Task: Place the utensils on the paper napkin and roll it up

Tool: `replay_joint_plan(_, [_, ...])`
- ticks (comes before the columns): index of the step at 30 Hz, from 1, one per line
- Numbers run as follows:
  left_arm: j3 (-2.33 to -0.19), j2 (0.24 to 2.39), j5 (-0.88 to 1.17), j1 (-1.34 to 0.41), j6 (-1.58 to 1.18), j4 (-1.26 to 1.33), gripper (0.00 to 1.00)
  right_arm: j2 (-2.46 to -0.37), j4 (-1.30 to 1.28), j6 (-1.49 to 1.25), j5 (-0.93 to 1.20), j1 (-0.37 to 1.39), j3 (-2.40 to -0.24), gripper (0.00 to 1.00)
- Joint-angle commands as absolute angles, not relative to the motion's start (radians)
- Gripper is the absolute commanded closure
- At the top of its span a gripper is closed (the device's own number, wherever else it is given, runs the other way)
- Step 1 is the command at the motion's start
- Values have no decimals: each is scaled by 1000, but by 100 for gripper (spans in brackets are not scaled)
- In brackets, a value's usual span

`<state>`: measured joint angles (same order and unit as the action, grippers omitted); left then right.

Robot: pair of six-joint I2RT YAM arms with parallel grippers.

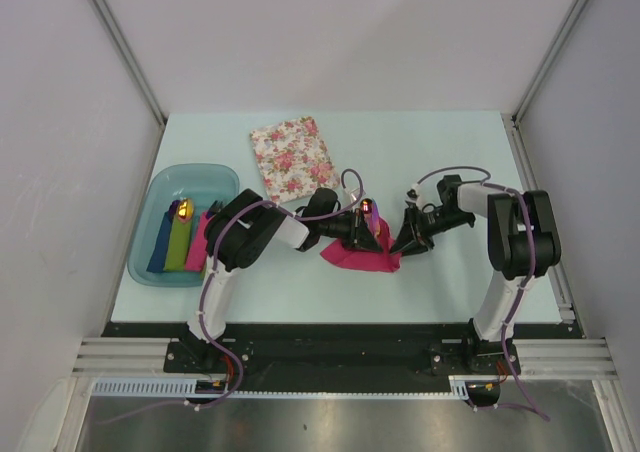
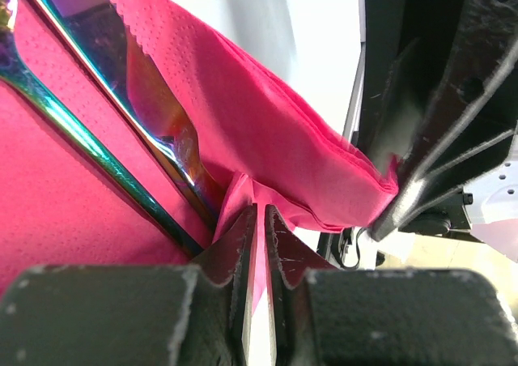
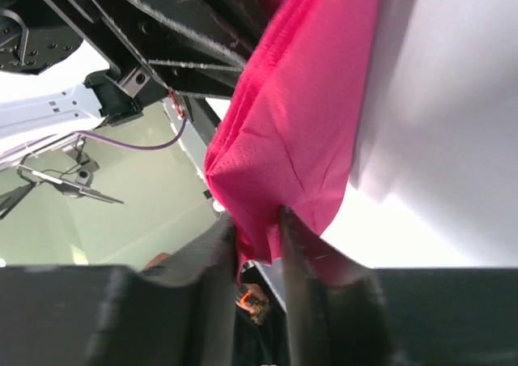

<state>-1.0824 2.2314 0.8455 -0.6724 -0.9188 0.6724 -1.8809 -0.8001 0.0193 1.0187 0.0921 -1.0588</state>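
Left claw (image 2: 261,217): jaws almost fully closed, only a sliver of gap, pinching a fold of the paper napkin (image 2: 267,131) at its near edge. Right claw (image 3: 259,224): same story, jaws nearly together and clamped on a bunched corner of the pink sheet (image 3: 299,123).

Both claws hold the same napkin from opposite sides. In the left wrist view the right claw (image 2: 405,196) sits at the far end of the raised fold, with the paper arched between the two grips. The utensils (image 2: 97,42) lie on the flat part of the sheet: two iridescent handles side by side, running diagonally, their lower ends tucked in just under the lifted fold. The upper ends are out of frame there.

From the top camera, the napkin (image 1: 358,260) is in the middle of the counter (image 1: 450,162), partly lifted and crumpled between the left claw (image 1: 362,228) and right claw (image 1: 405,236), which are close together. A red-orange glint shows right at the left claw; can't confirm it's the spoon bowl.

Further out: the floral napkin (image 1: 293,157) lies flat toward the far side, well apart. A teal bin (image 1: 150,197) at the left edge holds rolled napkins (image 1: 180,237) in blue, green and pink.
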Motion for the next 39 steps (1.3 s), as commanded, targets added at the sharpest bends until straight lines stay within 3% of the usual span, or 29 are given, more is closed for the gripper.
replay_joint_plan(1, [-1088, 2229, 825, -657, -908, 681, 87, -1898, -759, -21, 1005, 112, -1103, 78])
replay_joint_plan(7, [-1083, 2204, 824, -655, -910, 680, 87, -1911, -706, -77, 1000, 133, -1120, 99])
replay_joint_plan(11, [-1075, 2166, 828, -650, -926, 683, 87, -1910, -681, -113, 1002, 147, -1123, 100])
replay_joint_plan(18, [-1042, 2076, 865, -626, -902, 640, 72, -1919, -664, -123, 985, 164, -1123, 100])
replay_joint_plan(23, [-988, 2016, 873, -600, -825, 520, 69, -1914, -632, -143, 986, 181, -1127, 100])
replay_joint_plan(35, [-954, 1959, 845, -589, -644, 336, 73, -1937, -581, -187, 986, 232, -1146, 100])
replay_joint_plan(39, [-974, 1983, 831, -589, -632, 308, 81, -1944, -565, -202, 979, 252, -1155, 100])
